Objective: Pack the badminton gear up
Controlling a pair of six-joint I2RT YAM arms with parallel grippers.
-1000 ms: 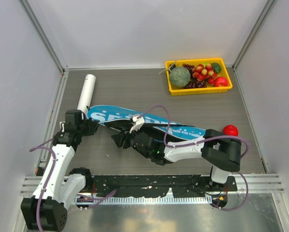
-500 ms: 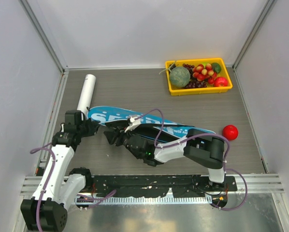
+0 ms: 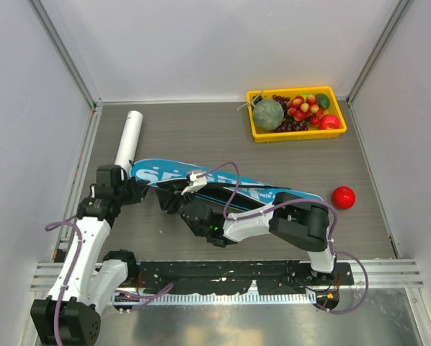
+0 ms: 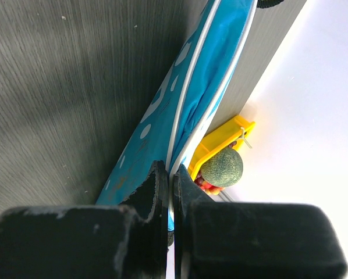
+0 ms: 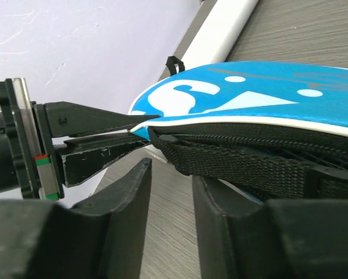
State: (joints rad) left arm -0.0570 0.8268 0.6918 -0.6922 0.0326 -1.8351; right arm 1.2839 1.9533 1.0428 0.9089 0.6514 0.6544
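bag (image 3: 154,174) edge clamped in left gripper (image 4: 171,174); right gripper (image 5: 173,174) parted, empty, just beside its strap (image 5: 238,157).

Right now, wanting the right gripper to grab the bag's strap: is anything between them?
Nothing visible. The right gripper points its open jaws at the black strap across bare table. The left gripper pinches the blue bag at its rim, off to the side.

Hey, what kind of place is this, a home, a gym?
Probably a robot lab test cell: plain white walls enclose the table, arms bolted to a metal rail, staged blue bag.
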